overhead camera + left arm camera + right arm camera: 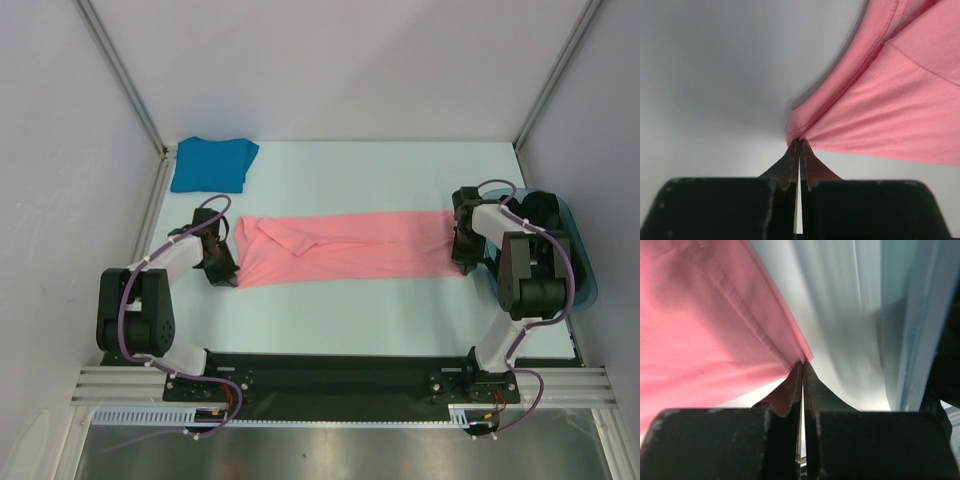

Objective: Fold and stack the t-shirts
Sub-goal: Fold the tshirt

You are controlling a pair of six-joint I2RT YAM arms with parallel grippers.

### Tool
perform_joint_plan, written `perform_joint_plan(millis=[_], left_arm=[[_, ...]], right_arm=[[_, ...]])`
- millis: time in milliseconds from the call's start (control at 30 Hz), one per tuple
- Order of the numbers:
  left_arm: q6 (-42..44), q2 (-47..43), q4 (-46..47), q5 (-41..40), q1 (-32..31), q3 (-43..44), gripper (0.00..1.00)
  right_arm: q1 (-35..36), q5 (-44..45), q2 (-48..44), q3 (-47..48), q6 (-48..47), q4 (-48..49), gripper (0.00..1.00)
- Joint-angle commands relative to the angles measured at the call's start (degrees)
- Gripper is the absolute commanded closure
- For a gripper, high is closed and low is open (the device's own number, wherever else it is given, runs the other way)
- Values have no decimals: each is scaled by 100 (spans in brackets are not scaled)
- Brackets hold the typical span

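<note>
The salmon pink t-shirt lies stretched in a long folded band across the middle of the table. My left gripper is shut on its near left corner; in the left wrist view the pink fabric bunches at my gripper. My right gripper is shut on the near right corner; in the right wrist view the hemmed pink cloth meets my gripper. The teal-blue t-shirt lies folded at the far left corner, apart from both grippers.
A translucent teal plastic tub stands at the right edge, behind my right arm; its wall shows in the right wrist view. White enclosure walls and metal posts bound the pale table.
</note>
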Motion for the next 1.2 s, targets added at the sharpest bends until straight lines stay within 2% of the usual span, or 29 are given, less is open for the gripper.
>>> perform_joint_plan(millis=[0,433,467,500,533,567,600,700,767,867,933,967,1067,1167], left_arm=[[94,-262,-172,-409,0,44,100],[-29,-508,-242,-551,158,-237,100],[-29,-535,-251,-551,158,-255,100],[-29,-552,-242,-499,158,-264,100],[-29,-596,-242,-507,158,-246,96],[-20,-710,-285,-507,158,-229,86],[-38,-780,-321,-568,158,-159,64],[-29,-1123,-514,-630,158,17,37],[-12,-1334,-654,-718,97,219,33],[67,-1712,-516,-351,-149,439,37],[103,-1941,-156,254,-350,396,43],[94,-1872,237,936,-412,387,49],[-46,-1240,749,1687,-825,527,55],[-152,-379,603,1498,-1308,1010,58]], right_arm=[[-55,273,-198,0,15,-99,100],[-73,343,-417,-229,-3,-283,100],[-64,317,-409,-229,-3,-284,99],[-56,299,-391,-202,15,-319,94],[-12,308,-391,-185,41,-354,87],[41,325,-400,-141,58,-380,76],[59,317,-417,-71,76,-459,72],[190,247,-522,70,164,-661,62],[313,238,-707,219,217,-758,57],[419,168,-970,491,234,-943,52],[454,45,-1076,641,217,-1057,50],[489,-8,-1120,790,191,-1101,50],[612,-122,-1261,1010,191,-1198,49],[691,-219,-1366,1098,191,-1259,49]])
